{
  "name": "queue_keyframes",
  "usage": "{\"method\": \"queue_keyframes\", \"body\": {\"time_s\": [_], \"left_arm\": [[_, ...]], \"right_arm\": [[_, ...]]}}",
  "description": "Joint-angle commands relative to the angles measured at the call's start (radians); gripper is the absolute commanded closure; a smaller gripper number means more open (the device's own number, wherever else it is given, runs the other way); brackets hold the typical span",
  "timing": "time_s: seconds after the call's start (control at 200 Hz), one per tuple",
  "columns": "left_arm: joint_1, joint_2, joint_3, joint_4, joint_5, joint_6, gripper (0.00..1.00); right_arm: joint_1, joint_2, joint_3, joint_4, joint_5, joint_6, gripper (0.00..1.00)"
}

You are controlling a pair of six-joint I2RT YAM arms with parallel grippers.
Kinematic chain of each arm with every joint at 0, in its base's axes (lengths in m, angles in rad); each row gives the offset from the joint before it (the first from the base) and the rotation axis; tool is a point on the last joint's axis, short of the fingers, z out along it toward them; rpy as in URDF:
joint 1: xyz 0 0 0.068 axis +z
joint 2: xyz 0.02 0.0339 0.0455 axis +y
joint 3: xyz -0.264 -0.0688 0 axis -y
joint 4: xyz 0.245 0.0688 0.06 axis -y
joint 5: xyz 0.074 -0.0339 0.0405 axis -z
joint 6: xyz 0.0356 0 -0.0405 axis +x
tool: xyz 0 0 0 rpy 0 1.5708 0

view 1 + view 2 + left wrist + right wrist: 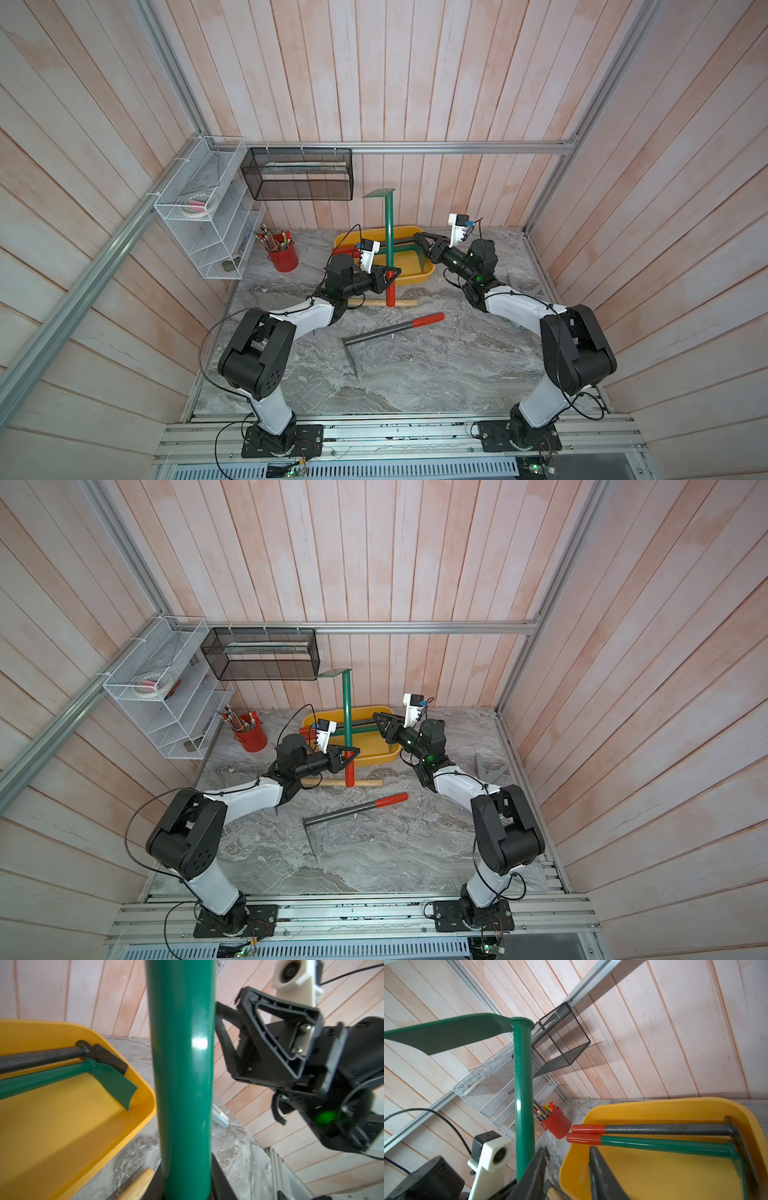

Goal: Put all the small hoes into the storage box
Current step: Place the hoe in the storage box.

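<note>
The small hoe (389, 232) is gripped upright by the left gripper (390, 276), blade on top pointing left; the right gripper (420, 243) is seen open.

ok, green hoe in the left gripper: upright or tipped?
Upright: the held hoe stands vertical in the left gripper, red grip down, blade on top.

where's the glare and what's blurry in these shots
Left wrist view: a white glare patch sits on the shaft of the upright green hoe, and the right gripper looks slightly soft. Right wrist view: that gripper's own fingers loom dark and out of focus, while the yellow storage box is sharp. Both top views: the wide lens bows the wall planks.
</note>
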Motion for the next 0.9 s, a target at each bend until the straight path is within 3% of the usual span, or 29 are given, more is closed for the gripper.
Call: {"method": "queue_keyframes", "body": {"time_s": [0.0,0.175,0.325,0.735,0.89], "left_arm": [[-0.002,-0.065,0.092,-0.236,-0.188,0.257,1.0],[-0.003,-0.095,0.147,-0.471,-0.474,0.449,1.0],[-0.003,-0.117,0.156,-0.544,-0.625,0.53,1.0],[-0.043,-0.128,0.138,-0.564,-0.746,0.631,1.0],[-0.061,-0.124,0.143,-0.569,-0.804,0.684,1.0]], "right_arm": [[-0.024,-0.072,0.0,-0.133,0.033,-0.094,0.63],[-0.04,-0.114,0.176,-0.568,0.116,-0.315,0.65],[-0.04,-0.112,0.332,-0.829,0.196,-0.438,0.65],[-0.04,-0.014,0.411,-0.902,0.173,-0.48,0.66],[-0.031,0.09,0.528,-0.99,0.176,-0.536,0.66]]}}
